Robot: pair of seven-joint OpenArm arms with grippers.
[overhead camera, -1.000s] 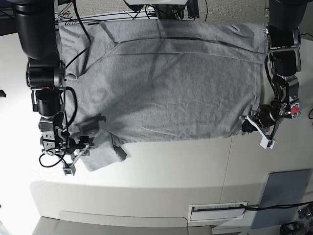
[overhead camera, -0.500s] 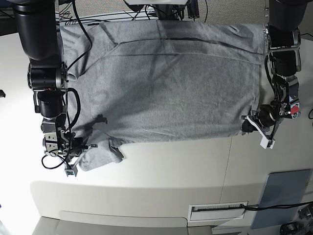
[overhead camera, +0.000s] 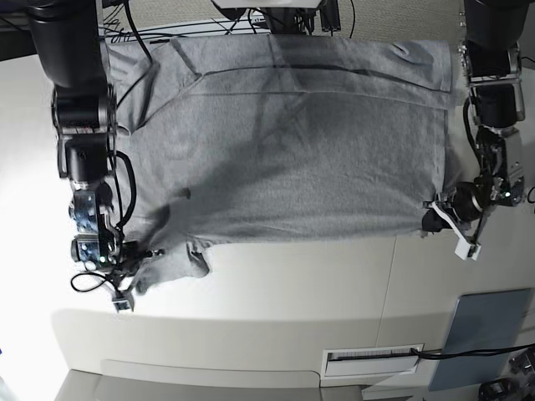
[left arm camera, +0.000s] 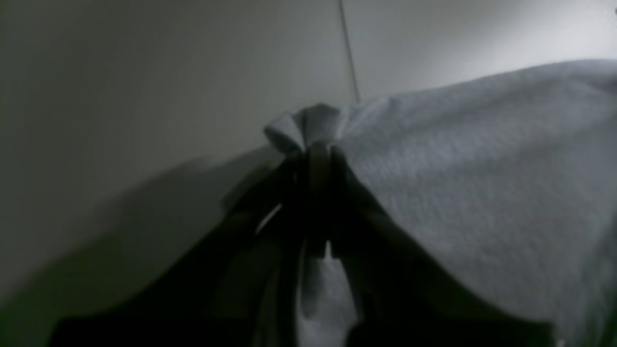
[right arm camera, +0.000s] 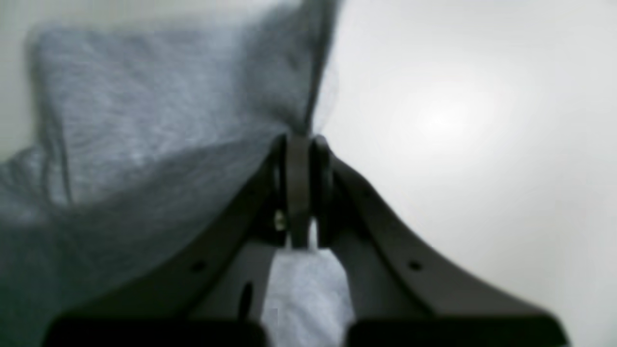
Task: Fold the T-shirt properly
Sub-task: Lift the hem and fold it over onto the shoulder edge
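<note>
The heather-grey T-shirt (overhead camera: 284, 150) lies spread plain side up on the white table, with no lettering showing. My left gripper (overhead camera: 436, 219), on the base view's right, is shut on the shirt's near hem corner. In the left wrist view the gripper (left arm camera: 315, 147) pinches a bunched fold of grey cloth (left arm camera: 458, 168). My right gripper (overhead camera: 144, 261), on the base view's left, is shut on the near sleeve. In the right wrist view the gripper (right arm camera: 299, 142) clamps grey cloth (right arm camera: 144, 120), which rises to its left.
A blue-grey flat pad (overhead camera: 483, 334) lies at the table's near right. A white slotted plate (overhead camera: 372, 361) sits at the near edge. Cables (overhead camera: 142, 33) run along the far edge behind the shirt. White table surface (overhead camera: 292, 284) shows in front of the shirt.
The left gripper has shifted slightly right and nearer with the hem corner. The right gripper has closed on the sleeve, and the sleeve is bunched in tighter.
</note>
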